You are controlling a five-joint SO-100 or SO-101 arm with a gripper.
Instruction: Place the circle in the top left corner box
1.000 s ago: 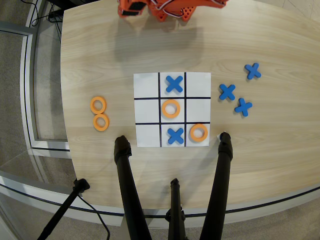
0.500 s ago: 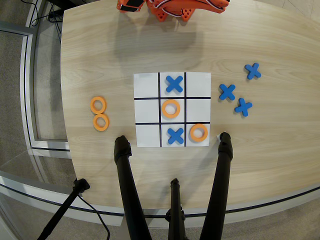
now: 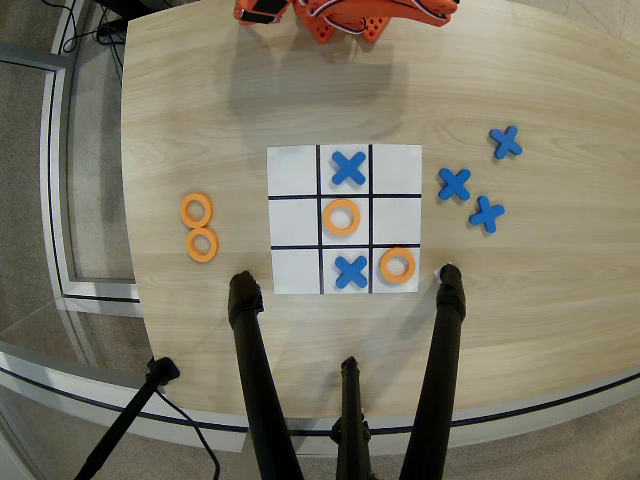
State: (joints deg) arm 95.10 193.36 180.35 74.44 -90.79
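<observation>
Flat orange foam rings [image 3: 197,210], 2 spare, lie left of the paper grid [image 3: 295,170], far from the orange claw [image 3: 345,15], whose state is unclear.

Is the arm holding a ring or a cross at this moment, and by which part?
Cannot be told: only part of the orange arm shows at the top edge, its gripper out of frame.

Single overhead view, looking steeply down at wooden table [image 3: 250,110]; paper grid [image 3: 344,219] near frame centre, moderate distance. Black tripod legs [image 3: 258,380] enter from bottom edge; orange arm [image 3: 350,15] cut off at top edge.
</observation>
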